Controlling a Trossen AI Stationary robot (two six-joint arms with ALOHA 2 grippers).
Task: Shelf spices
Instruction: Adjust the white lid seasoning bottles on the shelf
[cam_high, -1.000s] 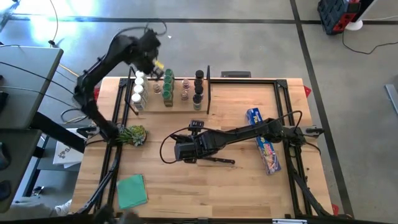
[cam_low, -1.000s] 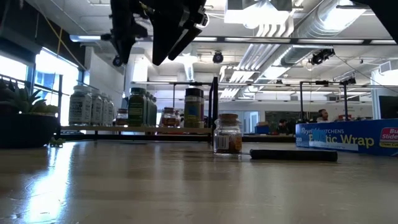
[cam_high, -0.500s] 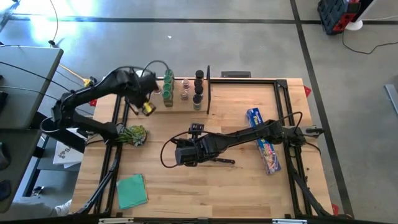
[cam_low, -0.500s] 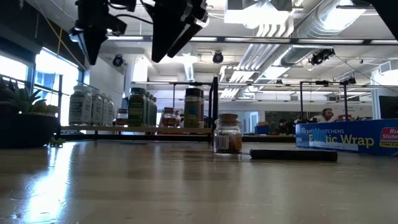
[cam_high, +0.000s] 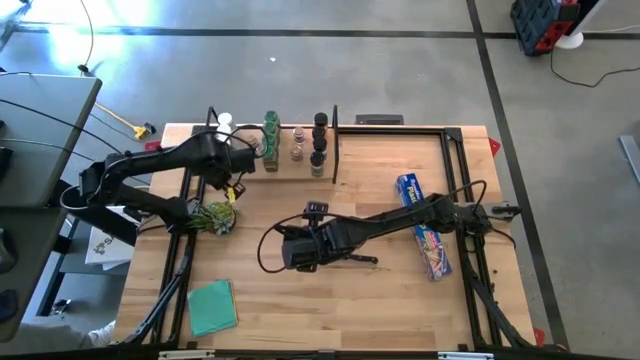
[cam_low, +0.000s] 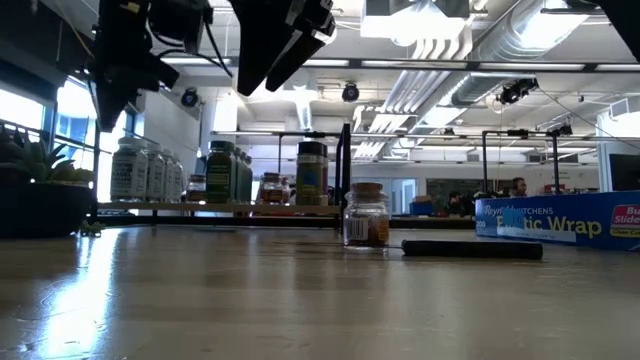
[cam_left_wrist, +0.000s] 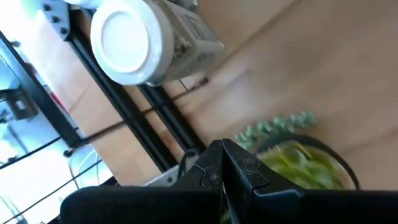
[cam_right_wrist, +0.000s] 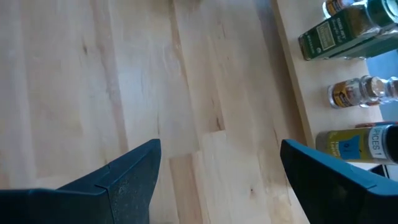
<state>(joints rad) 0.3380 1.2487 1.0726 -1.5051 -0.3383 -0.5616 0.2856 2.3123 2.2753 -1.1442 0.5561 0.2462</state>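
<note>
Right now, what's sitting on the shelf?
The shelf holds white-capped jars, green jars, dark-capped jars and smaller clear ones. The left arm covers part of that row from above.

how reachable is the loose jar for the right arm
Probably yes: the jar stands alone, only the knife beside it, and the right gripper hangs nearby, jaws open. Its wrist view misses the jar, so it must re-aim.

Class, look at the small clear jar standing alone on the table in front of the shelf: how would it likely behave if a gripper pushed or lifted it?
The lone jar looks glass, so probably rigid and breakable. Upright and narrow, it may tip if pushed high. Being round, it would likely roll afterwards.
</note>
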